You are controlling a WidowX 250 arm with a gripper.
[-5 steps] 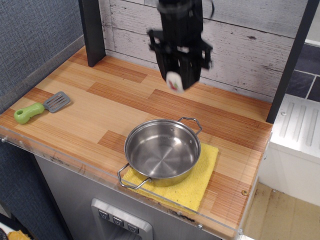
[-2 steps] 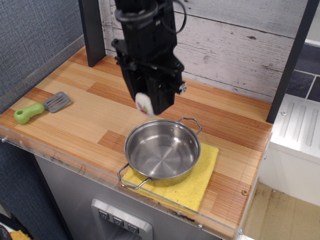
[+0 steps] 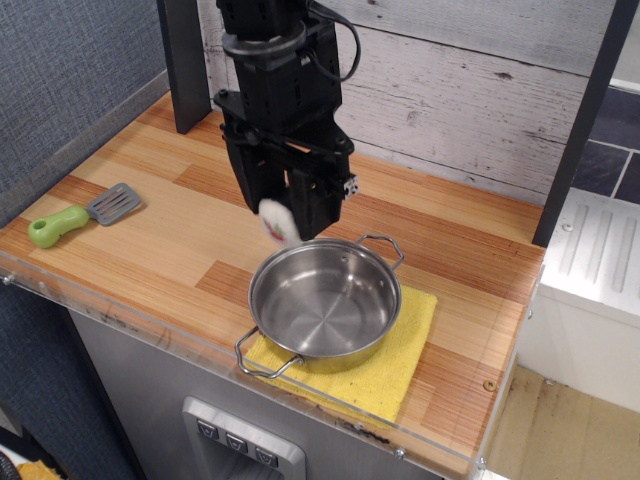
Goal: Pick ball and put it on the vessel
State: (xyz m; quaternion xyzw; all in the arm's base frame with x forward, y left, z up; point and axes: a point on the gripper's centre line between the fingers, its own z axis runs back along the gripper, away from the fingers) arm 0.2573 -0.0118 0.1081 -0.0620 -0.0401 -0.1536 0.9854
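My gripper is a black arm coming down from the top. It is opening to let go of the ball, a small white toy with a reddish spot on its end, held in the air. The ball hangs just above and to the far left of the rim of the vessel. The vessel is a shiny round steel pan with two wire loop handles. It stands empty on a yellow cloth near the front edge of the wooden counter.
A green-handled spatula lies at the counter's left edge. A dark post stands at the back left and a white plank wall runs behind. A clear strip edges the counter front.
My gripper has carried the ball from the back of the counter leftward and forward, toward the pan's far-left rim. The pan, cloth and spatula have not moved.
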